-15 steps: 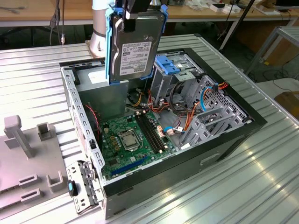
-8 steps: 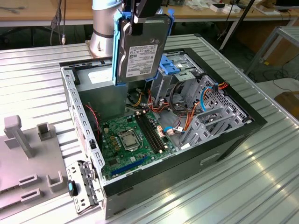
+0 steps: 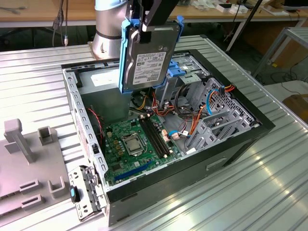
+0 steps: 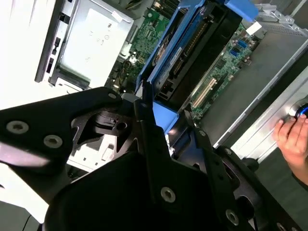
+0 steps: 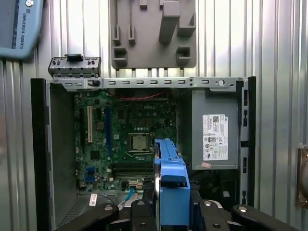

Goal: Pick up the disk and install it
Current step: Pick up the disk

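Blue-framed disk [image 3: 149, 60] hangs clamped in pincer [image 3: 150, 23] above case [image 3: 192, 166]; second wrist view adds a hand [image 4: 293, 137]

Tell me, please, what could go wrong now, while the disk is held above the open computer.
1. The disk hangs in the gripper over the motherboard of the open computer case. If it slipped, it might strike the board.
2. Loose cables lie beside the metal cage. The disk's blue carrier could snag them.
3. In the second wrist view a person's hand is close to the case. It could be hit or pinched.
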Controlling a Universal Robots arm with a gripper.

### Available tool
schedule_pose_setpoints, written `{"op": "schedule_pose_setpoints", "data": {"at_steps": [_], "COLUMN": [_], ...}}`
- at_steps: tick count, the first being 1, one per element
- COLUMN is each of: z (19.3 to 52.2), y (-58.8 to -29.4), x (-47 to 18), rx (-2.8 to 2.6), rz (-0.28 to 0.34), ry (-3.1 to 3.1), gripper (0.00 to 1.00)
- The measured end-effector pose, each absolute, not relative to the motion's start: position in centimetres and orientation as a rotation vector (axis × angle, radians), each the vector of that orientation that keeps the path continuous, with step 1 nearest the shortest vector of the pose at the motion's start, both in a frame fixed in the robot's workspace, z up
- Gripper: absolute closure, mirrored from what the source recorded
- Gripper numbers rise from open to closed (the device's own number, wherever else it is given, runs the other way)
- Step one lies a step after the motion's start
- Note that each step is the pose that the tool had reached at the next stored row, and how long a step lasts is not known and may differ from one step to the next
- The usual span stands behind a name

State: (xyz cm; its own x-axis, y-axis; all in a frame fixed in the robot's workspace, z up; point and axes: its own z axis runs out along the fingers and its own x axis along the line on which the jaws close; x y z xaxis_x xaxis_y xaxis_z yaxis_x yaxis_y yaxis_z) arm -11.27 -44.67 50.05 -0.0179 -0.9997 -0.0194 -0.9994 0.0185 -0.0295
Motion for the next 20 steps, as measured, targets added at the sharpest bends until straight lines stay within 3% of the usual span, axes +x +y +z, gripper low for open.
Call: {"op": "schedule_pose_setpoints", "data": {"at_steps": [2, 11, 20], "z": [50.0, 49.9, 49.9], "y": [-44.9, -48.1, -48.4], "x": [-11.2, -10.5, -10.4], "rx": [-2.154, -2.15, -2.15], "rz": [0.038, 0.046, 0.047], "ry": [2.195, 2.191, 2.191], "gripper": [0.63, 0.63, 0.63]}}
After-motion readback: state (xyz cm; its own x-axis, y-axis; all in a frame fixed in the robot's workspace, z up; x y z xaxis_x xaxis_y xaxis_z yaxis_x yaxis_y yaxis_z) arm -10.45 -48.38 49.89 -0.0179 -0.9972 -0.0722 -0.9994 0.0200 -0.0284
